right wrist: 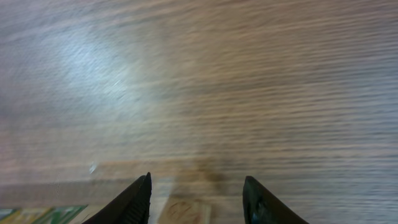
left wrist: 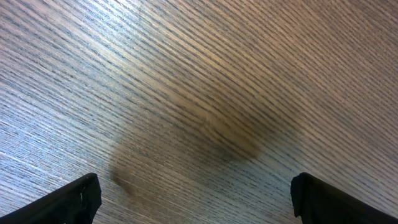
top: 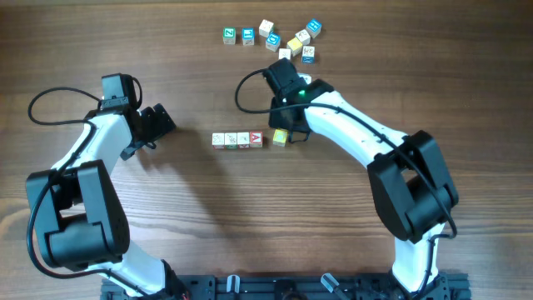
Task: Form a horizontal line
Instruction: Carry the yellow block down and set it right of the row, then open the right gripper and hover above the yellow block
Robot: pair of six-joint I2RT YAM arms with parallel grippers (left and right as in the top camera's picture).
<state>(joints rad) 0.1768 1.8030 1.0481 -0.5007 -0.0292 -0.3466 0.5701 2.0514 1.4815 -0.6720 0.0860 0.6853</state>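
fingers [right wrist: 140,199] of right gripper [right wrist: 196,186] spread clear astride yellow cube [top: 280,137], just beside the horizontal line [top: 237,140] mid table [top: 333,258], likely extending it; left gripper [left wrist: 194,190] gaping, idle.

A red letter "A" can be read on the end cube [top: 256,139], the rightmost of four touching cubes in the row [top: 237,140]. The other three row cubes carry green and red marks too small to read. The loose cubes [top: 275,37] farther up also bear marks, none legible.
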